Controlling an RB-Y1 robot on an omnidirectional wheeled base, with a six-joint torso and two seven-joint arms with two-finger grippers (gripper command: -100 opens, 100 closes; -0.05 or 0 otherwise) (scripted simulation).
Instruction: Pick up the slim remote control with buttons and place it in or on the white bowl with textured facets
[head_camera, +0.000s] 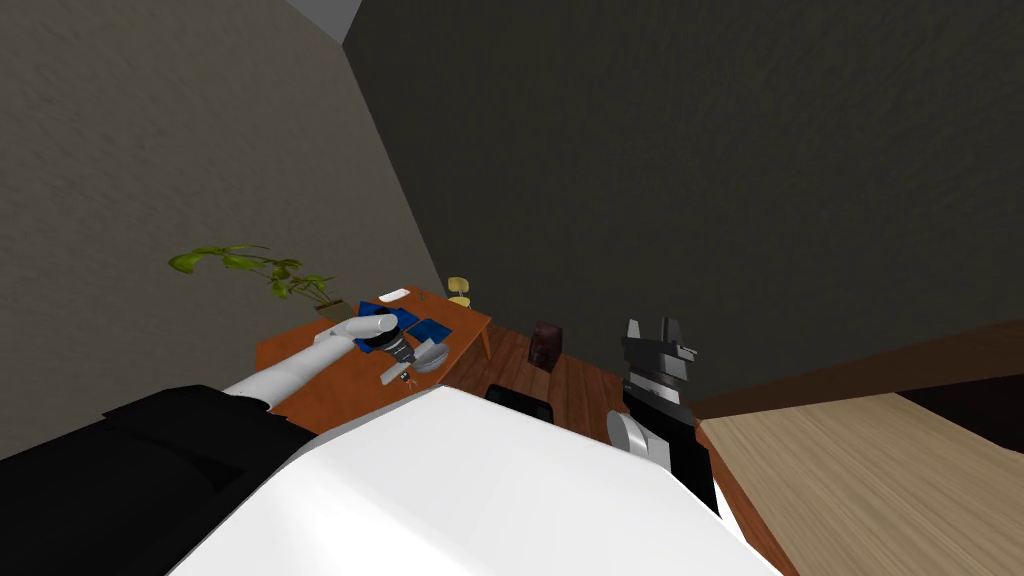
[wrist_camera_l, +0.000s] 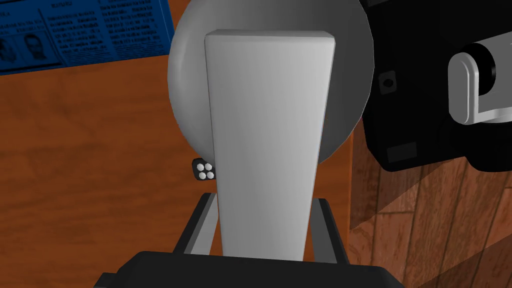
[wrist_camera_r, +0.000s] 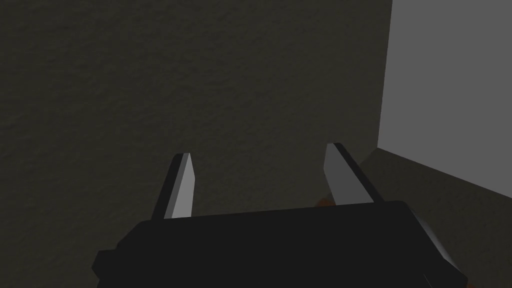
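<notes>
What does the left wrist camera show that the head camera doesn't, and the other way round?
Left wrist view: the left claw shut on a light grey remote, with the grey bowl behind it, and four white dots on a small dark object beside the bowl. Head view: a leafy plant, a yellow chair and the right claw, open. Both: the bowl, the blue newspaper and the brown table.

The remote (wrist_camera_l: 270, 140) was shown matt and smooth, the tabletop (wrist_camera_l: 90, 165) as grained reddish wood, the newspaper (wrist_camera_l: 85, 30) as printed paper.
</notes>
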